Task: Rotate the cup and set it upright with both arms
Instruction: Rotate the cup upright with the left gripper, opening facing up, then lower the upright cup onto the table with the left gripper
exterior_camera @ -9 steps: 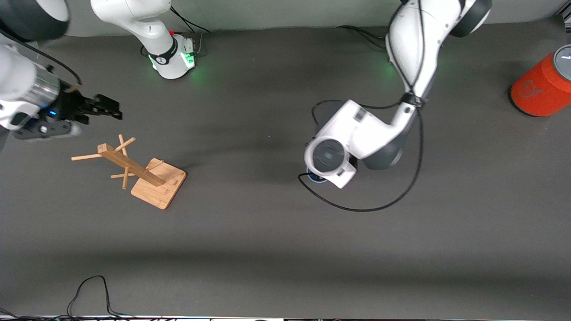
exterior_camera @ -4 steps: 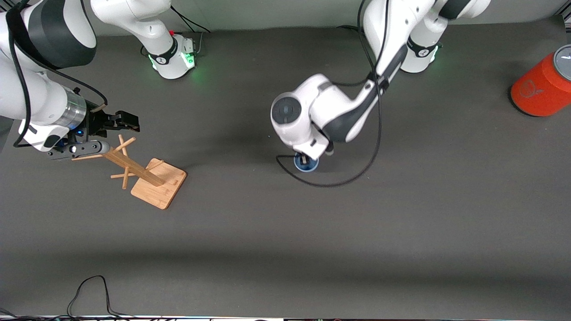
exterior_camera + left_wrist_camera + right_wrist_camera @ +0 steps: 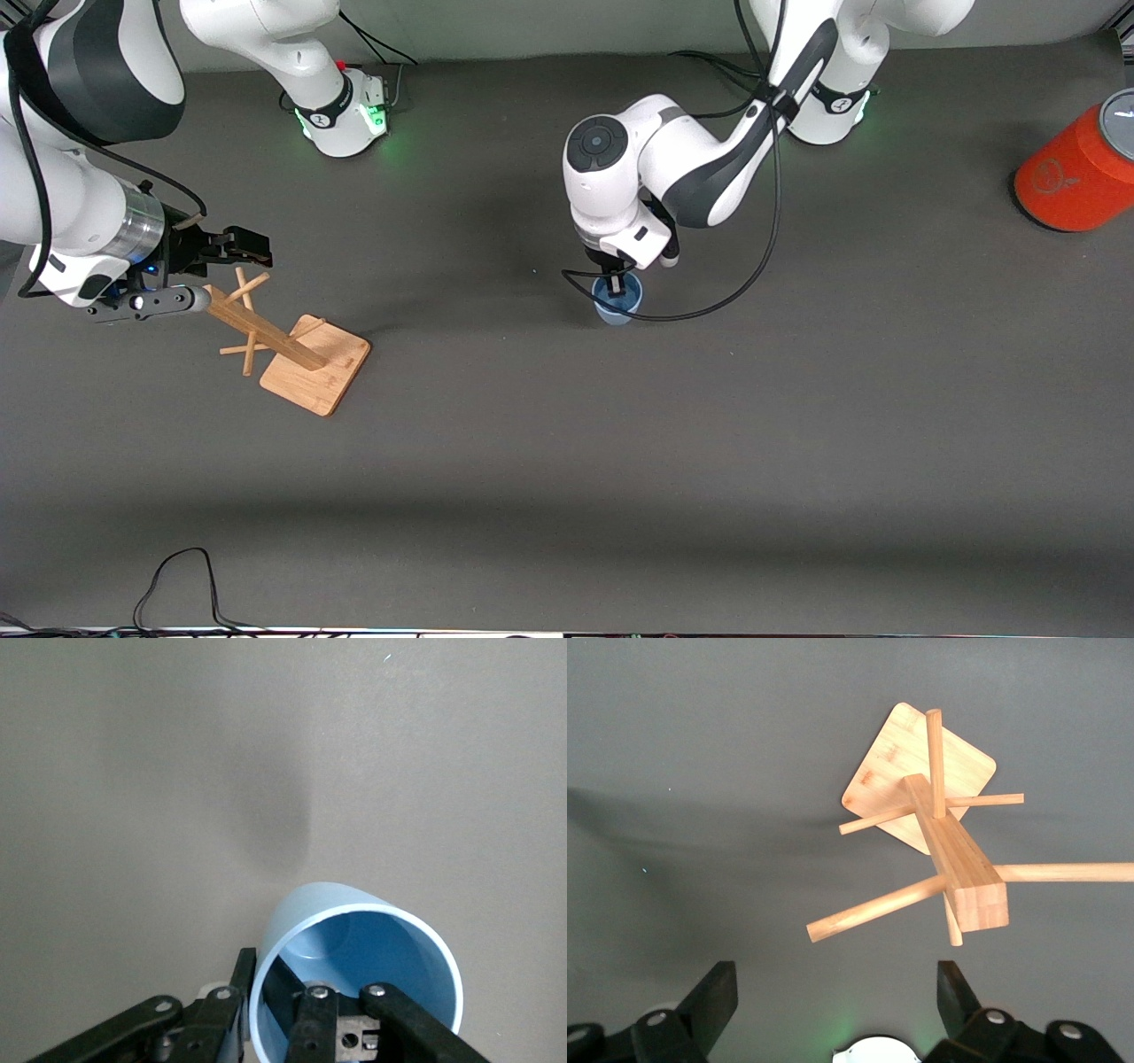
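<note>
Left wrist view: left gripper (image 3: 275, 1014) jaws pinch cup (image 3: 354, 979) wall, base hidden; right gripper (image 3: 837, 997) jaws spread.

Table (image 3: 567, 496): dark grey matte covering, evenly lit, with soft shadows. Wall strip (image 3: 549, 27): pale grey-green, along the robots' edge. Loose black cable (image 3: 182, 585): looped at the edge nearest the front camera.

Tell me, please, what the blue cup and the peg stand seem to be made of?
The cup looks like matte plastic: even light blue colour, thin smooth wall, soft sheen without glare. The peg stand looks like pale unpainted wood, perhaps bamboo: visible grain lines on post and base plate.
</note>
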Robot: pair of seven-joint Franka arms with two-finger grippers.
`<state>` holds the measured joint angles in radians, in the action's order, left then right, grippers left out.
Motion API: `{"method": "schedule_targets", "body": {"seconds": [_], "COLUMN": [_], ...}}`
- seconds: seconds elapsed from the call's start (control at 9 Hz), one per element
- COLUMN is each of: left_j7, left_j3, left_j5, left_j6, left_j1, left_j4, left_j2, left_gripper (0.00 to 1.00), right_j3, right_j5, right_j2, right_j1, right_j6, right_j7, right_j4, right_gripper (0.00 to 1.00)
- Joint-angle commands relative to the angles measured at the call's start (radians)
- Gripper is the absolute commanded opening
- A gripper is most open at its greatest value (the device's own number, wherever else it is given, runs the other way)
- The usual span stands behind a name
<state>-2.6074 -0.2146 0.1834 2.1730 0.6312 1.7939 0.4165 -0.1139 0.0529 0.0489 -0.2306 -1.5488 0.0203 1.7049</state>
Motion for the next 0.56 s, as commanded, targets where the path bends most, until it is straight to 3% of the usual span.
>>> {"method": "schedule_targets", "body": {"seconds": [0.0,0.44], "left_j7": [-0.023,-0.058], "left_j3": [0.008,0.009], "left_j5": [0.024,0.094], "left_j6": [0.103,0.189], "left_j1": [0.044,0.079], "left_j4": [0.082,0.105], "left_j2": [-0.013,0.033], "left_gripper": [0.00,0.00], "right_j3": [-0.003,0.005], "right_j5": [0.007,0.007], "right_j2": [0.011,0.005], "right_j1": [-0.003,-0.009], "right_j6": [0.026,0.033], "right_j7": [-0.005,0.006], "right_j4": [-0.030,-0.031], "right_gripper": [1.00,1.00]}}
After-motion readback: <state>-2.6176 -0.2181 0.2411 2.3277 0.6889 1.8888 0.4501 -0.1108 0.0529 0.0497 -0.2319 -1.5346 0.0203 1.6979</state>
